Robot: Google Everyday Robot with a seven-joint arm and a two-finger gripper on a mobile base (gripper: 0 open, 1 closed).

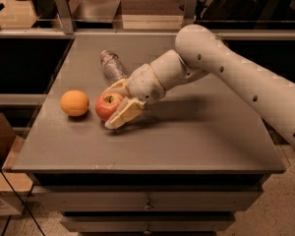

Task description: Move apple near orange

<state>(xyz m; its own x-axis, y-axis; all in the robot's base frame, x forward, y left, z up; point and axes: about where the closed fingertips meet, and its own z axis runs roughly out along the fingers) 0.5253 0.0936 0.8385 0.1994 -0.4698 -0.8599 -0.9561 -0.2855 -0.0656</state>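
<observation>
The red apple with yellowish patches sits on the grey table, left of centre. The orange lies just left of it, with a small gap between them. My gripper reaches in from the right, its cream fingers on either side of the apple, one behind it and one in front. The fingers are open around the apple. The white arm runs up and right from the gripper.
A clear plastic bottle lies on its side behind the gripper. The table's left edge is close to the orange. Drawers sit below the front edge. A cardboard box stands on the floor at the left.
</observation>
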